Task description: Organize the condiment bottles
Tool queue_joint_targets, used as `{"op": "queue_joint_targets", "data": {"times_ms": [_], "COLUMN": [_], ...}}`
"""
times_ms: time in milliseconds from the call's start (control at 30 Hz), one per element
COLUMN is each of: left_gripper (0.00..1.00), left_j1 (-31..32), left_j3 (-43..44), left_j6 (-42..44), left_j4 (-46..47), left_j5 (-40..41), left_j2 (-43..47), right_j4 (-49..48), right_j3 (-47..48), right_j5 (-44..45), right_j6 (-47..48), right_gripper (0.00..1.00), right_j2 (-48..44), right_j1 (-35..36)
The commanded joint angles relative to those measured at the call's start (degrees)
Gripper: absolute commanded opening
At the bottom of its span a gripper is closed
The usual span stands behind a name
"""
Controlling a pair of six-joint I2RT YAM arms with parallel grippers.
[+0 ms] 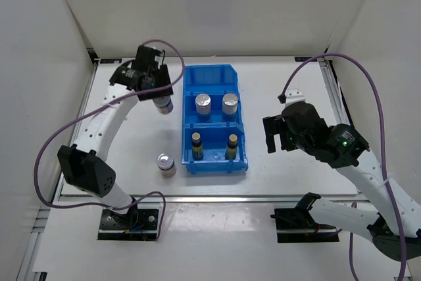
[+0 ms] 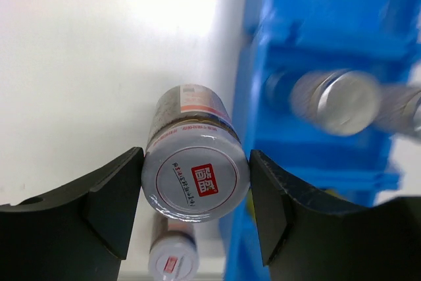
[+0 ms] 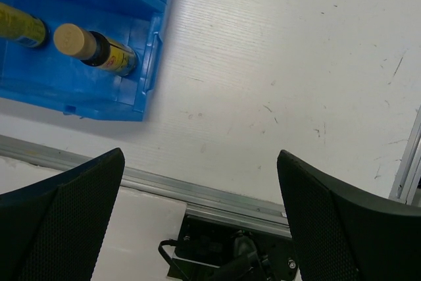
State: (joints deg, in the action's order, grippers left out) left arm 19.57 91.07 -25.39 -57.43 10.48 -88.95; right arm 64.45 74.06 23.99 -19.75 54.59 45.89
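Black fingers (image 2: pixel 112 202) of the left gripper (image 2: pixel 196 169) are clamped on the silver lid of a stubby jar (image 2: pixel 197 179), one pad touching each side of it. White lid sticker with a red mark faces the wrist camera. The jar's base is well off the table (image 1: pixel 289 90). It hangs just beside the left wall of the blue bin (image 1: pixel 210 78), level with the middle compartment, outside it.

Second jar (image 1: pixel 166 164) stands upright on the table nearer the arm bases, left of the bin's near corner, apart from the bin and from the held one.

Inside the bin: two silver-lidded jars (image 1: pixel 203 102) (image 1: pixel 229 102) side by side in the middle compartment, blurred in the left wrist view. Two slim dark bottles (image 1: pixel 196 144) (image 1: pixel 231 146) with yellow labels and tan caps stand in the near compartment, one toward each side.

Right gripper (image 3: pixel 200 156) has its jaws wide apart, nothing between them, over bare table right of the bin's near right corner. Metal rail (image 3: pixel 217 195) of the table edge runs below it. Purple cable (image 1: pixel 72 123) loops off the left arm, well clear of the bottles.
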Motion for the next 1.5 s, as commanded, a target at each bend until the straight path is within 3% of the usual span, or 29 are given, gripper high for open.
{"op": "queue_joint_targets", "data": {"times_ms": [0,267,367,633,1100,1233,1367,1467], "left_gripper": [0.12,0.12,0.12,0.12,0.12,0.23,0.26,0.36], "left_j1": [-1.5,-1.5,-1.5,3.2,3.7,3.7,3.7,3.7], "left_j3": [12.2,48.0,55.4,62.7,61.2,59.4,58.9,58.3], "left_j6": [1.9,2.2,0.3,3.1,4.3,4.3,4.3,4.3], "left_j4": [-1.2,-3.6,-4.2,-1.7,1.1,1.1,1.1,1.1], "left_j5": [1.1,-4.2,-6.3,-5.2,-5.2,-5.7,-6.3,-6.8], "left_j2": [-2.9,-22.9,-30.0,-41.0,-51.3,-53.4,-54.1,-54.1], "right_j4": [-0.7,-0.7,-0.7,-0.7,-0.2,-0.2,-0.2,-0.7], "right_j3": [-0.3,-1.6,-2.1,-2.6,-3.2,-3.8,-4.5,-5.1], "right_j5": [2.0,3.9,5.2,5.2,3.6,3.1,3.1,2.6], "right_j6": [-0.9,-0.4,-0.4,-0.4,-1.5,-1.5,-2.0,-2.0], "right_gripper": [1.00,1.00,1.00,1.00,1.00,1.00,1.00,1.00], "right_j2": [-0.9,-2.6,-3.1,-2.0,-1.4,-1.4,-0.9,-0.9], "right_j1": [0.1,0.1,0.1,0.1,0.1,0.1,0.1,0.1]}}
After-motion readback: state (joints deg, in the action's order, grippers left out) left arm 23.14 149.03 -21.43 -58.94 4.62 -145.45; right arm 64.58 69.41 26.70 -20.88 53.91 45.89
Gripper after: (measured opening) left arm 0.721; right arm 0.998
